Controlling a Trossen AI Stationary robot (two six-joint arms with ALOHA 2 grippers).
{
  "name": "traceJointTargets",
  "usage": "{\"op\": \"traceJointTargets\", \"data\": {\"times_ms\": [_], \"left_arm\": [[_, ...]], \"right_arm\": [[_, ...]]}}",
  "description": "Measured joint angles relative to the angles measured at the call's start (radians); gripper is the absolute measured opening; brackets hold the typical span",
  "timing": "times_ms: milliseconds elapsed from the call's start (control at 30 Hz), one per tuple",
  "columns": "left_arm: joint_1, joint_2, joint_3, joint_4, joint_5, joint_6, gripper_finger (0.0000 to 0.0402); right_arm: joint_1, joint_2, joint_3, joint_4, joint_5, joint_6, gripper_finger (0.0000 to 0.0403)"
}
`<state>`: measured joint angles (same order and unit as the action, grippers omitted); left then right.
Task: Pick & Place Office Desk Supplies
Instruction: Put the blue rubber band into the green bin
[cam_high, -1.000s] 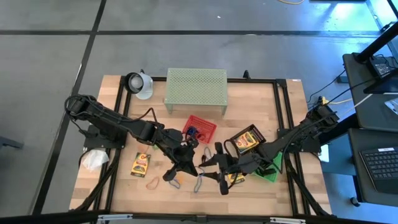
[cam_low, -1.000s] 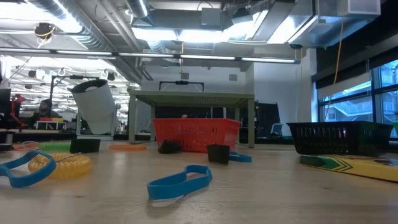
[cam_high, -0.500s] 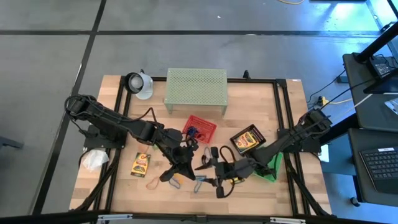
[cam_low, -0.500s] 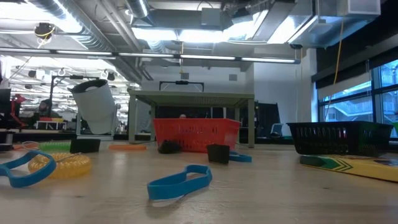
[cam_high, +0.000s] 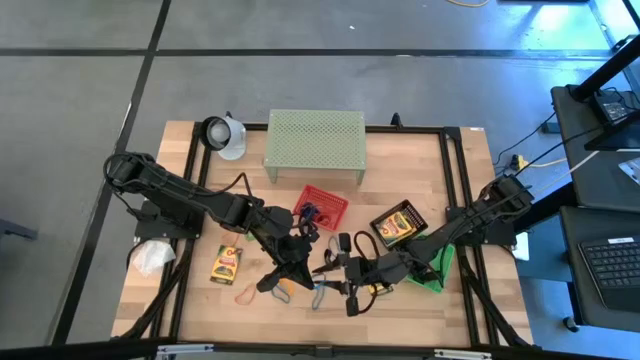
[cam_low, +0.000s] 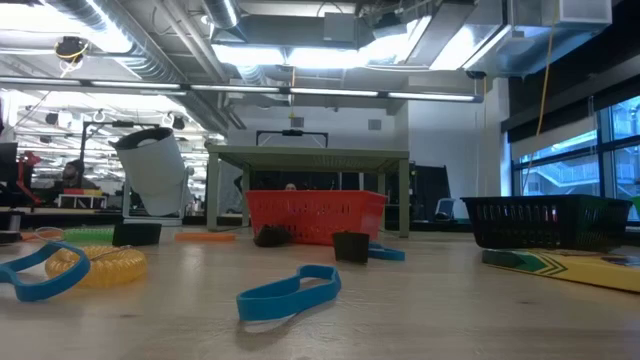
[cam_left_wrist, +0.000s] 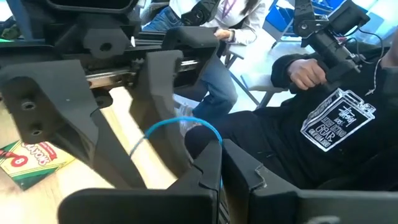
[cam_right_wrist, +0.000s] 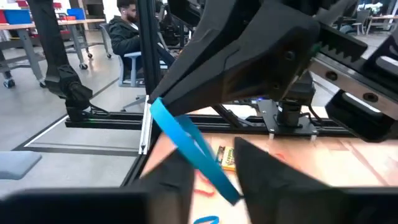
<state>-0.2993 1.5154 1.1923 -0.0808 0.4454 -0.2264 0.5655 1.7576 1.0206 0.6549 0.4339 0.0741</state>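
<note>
High view: left gripper (cam_high: 300, 252) clenched on blue loop (cam_left_wrist: 180, 126), mid-desk (cam_high: 180, 300). Right gripper (cam_high: 335, 268) alongside, fingers around loop (cam_right_wrist: 189, 146); grip not certain. Step: handover. Next: right clamps, left releases.

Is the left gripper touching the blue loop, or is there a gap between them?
Touching. In the left wrist view, the blue loop runs down into the shut fingers of the left gripper, pinched between them with no gap.

I work in a robotics lab, an open industrial hall: bare ceiling pipes (cam_low: 150, 40) and strip lights (cam_low: 300, 55), grey concrete floor (cam_high: 300, 80), other workbenches (cam_right_wrist: 56, 25), people seated (cam_right_wrist: 130, 37) on office chairs.
</note>
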Motion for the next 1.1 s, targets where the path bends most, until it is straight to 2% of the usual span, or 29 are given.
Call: {"op": "traceJointTargets", "data": {"times_ms": [100, 200, 433, 533, 600, 900, 1100], "left_arm": [[0.0, 0.0, 0.0, -0.012, 0.006, -0.005, 0.0001], [0.0, 0.0, 0.0, -0.043, 0.004, 0.007, 0.0002], [0.0, -0.017, 0.0, -0.047, -0.017, 0.044, 0.0013], [0.002, -0.037, 0.002, -0.052, -0.108, 0.069, 0.0023], [0.007, -0.038, 0.002, -0.048, -0.149, 0.095, 0.0035], [0.014, -0.061, 0.002, -0.097, -0.194, 0.1, 0.011], [0.037, -0.09, 0.0, -0.204, -0.223, 0.093, 0.0124]], "right_arm": [[0.001, 0.0, 0.0, -0.001, -0.02, 0.009, 0.0025], [0.005, 0.0, 0.0, -0.002, -0.029, 0.033, 0.0007], [0.012, -0.015, 0.001, -0.067, 0.019, 0.127, 0.0002], [0.012, -0.02, 0.001, -0.076, 0.019, 0.148, 0.0002], [0.012, -0.022, 0.001, -0.074, 0.023, 0.16, 0.0001], [0.014, -0.075, 0.001, -0.147, 0.068, 0.195, 0.0001], [0.018, -0.137, 0.001, -0.307, 0.132, 0.299, 0.0]]}}
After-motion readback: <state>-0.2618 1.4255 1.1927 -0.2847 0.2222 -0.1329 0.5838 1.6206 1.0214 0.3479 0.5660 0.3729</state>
